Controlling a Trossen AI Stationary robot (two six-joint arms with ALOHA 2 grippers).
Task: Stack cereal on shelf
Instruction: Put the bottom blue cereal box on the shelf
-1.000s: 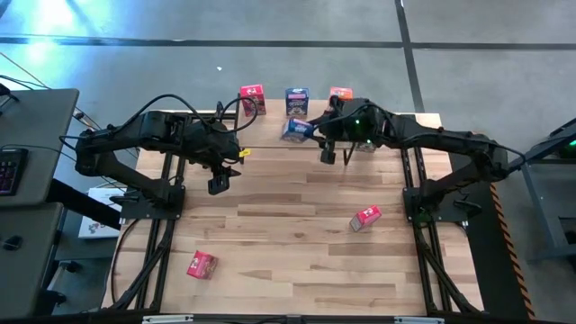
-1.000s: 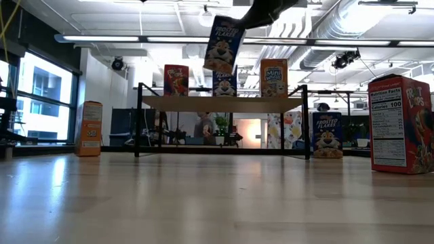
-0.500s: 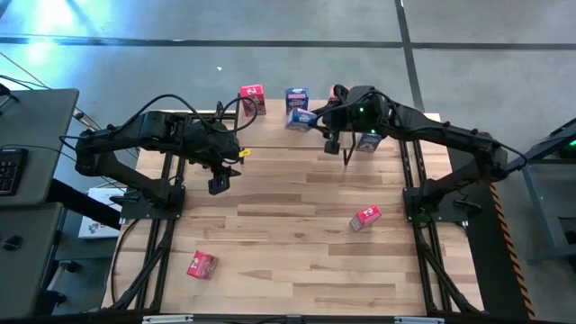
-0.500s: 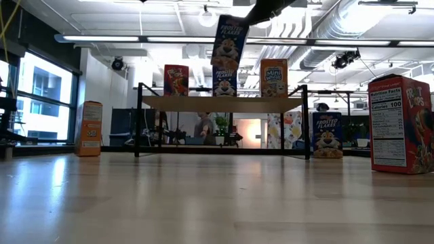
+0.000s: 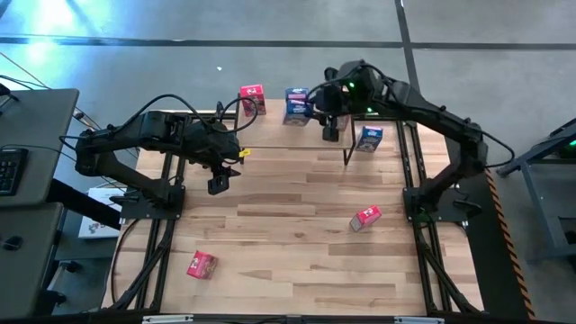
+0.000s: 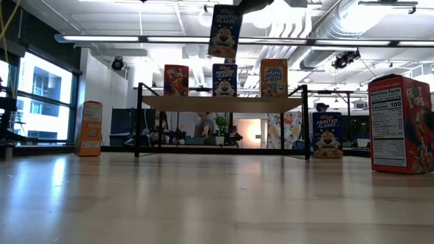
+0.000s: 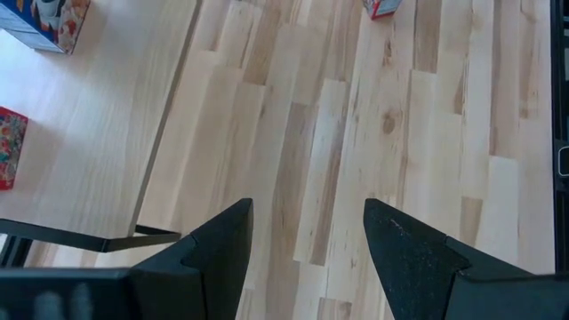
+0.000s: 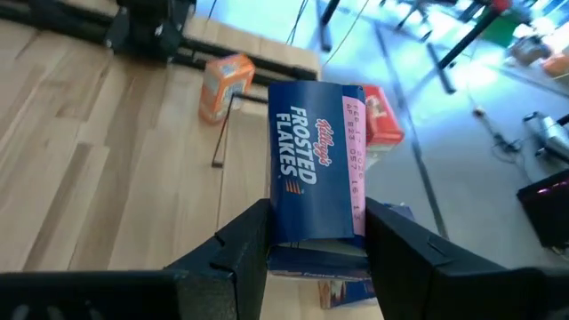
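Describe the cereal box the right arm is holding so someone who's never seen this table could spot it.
Find the shelf at the table's far edge, with three boxes standing on it. Directly above the middle one hangs a blue Frosted Flakes box, upright, gripped by the right gripper. It is the only box in the air.

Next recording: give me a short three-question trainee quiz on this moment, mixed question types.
1. True or false: the right tool is shut on a blue Frosted Flakes box.
2. In the low view, how many boxes stand on the shelf top?
A. two
B. three
C. five
3. What does the left tool hold?

Key
1. True; the box hangs above the blue box on the shelf.
2. B: a red box, the blue one and an orange box.
3. Nothing; it is open over the bare table.
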